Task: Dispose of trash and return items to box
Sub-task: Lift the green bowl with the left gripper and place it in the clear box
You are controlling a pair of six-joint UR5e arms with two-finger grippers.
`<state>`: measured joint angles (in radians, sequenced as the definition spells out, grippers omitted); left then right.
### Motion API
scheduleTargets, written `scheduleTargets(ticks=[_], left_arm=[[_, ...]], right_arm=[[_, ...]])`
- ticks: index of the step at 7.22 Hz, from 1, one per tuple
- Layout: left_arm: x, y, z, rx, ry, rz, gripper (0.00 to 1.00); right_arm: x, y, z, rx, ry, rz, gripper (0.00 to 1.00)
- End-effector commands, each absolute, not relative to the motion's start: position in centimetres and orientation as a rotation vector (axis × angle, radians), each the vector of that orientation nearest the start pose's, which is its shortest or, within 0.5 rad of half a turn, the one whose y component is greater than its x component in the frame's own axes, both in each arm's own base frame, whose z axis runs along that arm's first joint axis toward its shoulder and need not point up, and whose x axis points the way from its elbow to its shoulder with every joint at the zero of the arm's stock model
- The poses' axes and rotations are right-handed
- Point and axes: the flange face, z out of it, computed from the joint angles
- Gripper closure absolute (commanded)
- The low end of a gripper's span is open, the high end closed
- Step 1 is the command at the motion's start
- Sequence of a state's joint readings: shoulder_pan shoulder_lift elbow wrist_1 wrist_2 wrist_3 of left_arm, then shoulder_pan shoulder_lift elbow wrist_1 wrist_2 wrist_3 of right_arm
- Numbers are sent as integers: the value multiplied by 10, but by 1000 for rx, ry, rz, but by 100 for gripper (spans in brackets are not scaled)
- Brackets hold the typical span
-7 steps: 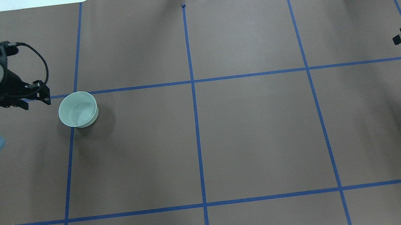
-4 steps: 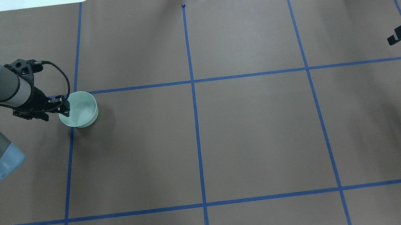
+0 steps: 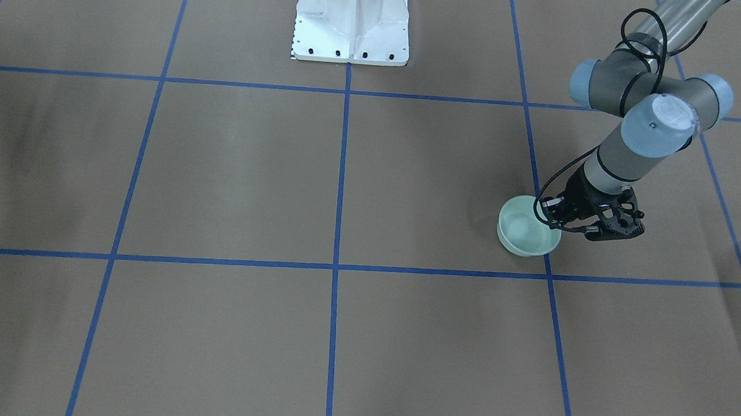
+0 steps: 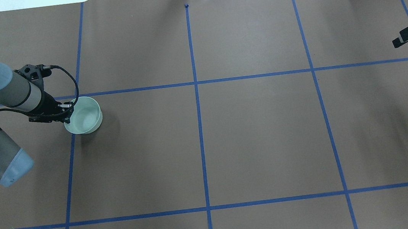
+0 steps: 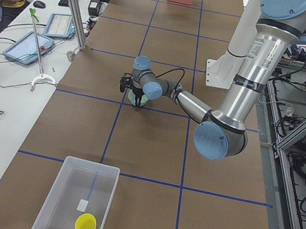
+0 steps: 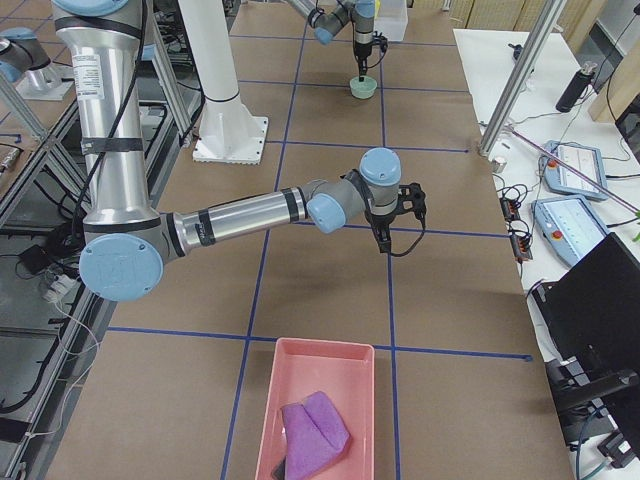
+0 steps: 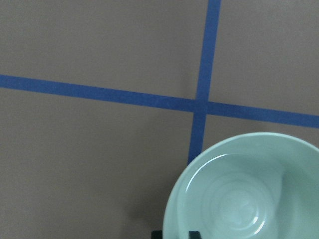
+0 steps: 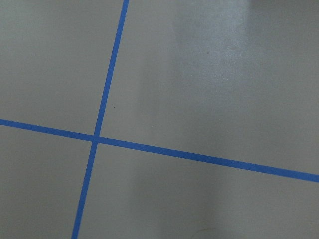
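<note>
A pale green bowl (image 4: 87,116) stands upright and empty on the brown table, at a crossing of blue tape lines on the robot's left. It also shows in the front view (image 3: 521,236) and the left wrist view (image 7: 244,194). My left gripper (image 4: 68,111) is at the bowl's near-left rim. In the left wrist view its fingertips (image 7: 157,234) sit close together, one on each side of the rim, shut on it. My right gripper (image 4: 397,41) hangs over bare table at the far right edge; it is open.
A clear plastic bin (image 5: 69,186) holding a yellow item (image 5: 85,224) stands at the table's left end. A pink bin (image 6: 325,375) with a purple cloth (image 6: 315,430) stands at the right end. The white robot base (image 3: 352,21) is at the near middle edge.
My left arm has swung right and down from beside the bowl onto its rim. The bowl has shifted slightly right and toward the robot. My right gripper has crept a little leftward.
</note>
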<state>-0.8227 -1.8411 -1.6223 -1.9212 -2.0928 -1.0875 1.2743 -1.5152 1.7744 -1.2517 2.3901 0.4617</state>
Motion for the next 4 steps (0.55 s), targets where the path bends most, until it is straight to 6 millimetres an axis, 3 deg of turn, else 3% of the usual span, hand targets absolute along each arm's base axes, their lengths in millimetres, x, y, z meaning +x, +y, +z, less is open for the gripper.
scheduleTargets(ticks=[1,2,3,4], left_arm=[[321,-520,416,-16,923,-155,100],[221,-559,420,-44,1024,-195,100],[125,-581,451,-5,1086,-146,100],[34,-587,512,91,1066,-104,100]], right_arm=[[-95,-517,491,210,-935,-85,0],[-95,-518,491,214,-927,-82,0],[-95,-518,491,215,-925,-82,0],[-97,-518,491,216,-923,-85,0]])
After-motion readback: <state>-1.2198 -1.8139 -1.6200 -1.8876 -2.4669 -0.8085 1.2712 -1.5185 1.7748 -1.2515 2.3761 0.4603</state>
